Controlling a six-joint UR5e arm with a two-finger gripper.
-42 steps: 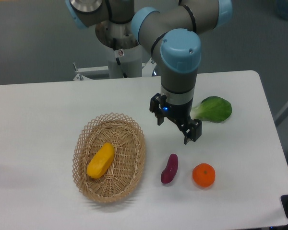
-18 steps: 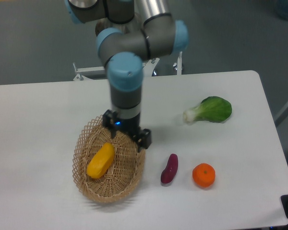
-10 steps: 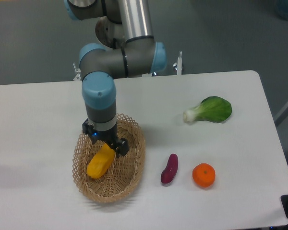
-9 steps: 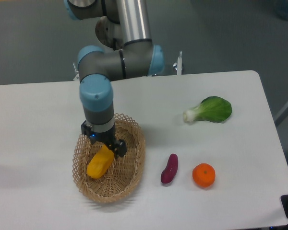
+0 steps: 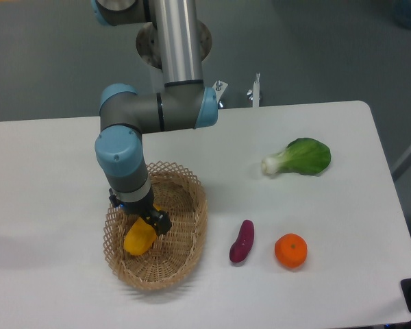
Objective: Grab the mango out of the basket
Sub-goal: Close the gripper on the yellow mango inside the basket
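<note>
Inside the basket, the claw straddles the mango, grip state unclear; next, I judge, close firmly and lift straight up.

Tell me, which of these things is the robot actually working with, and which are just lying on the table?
Part of the job: the mango, the basket it lies in, and the gripper lowered onto the mango.

Just lying about: the purple sweet potato, the orange, and the leafy green vegetable, all on the table.
</note>
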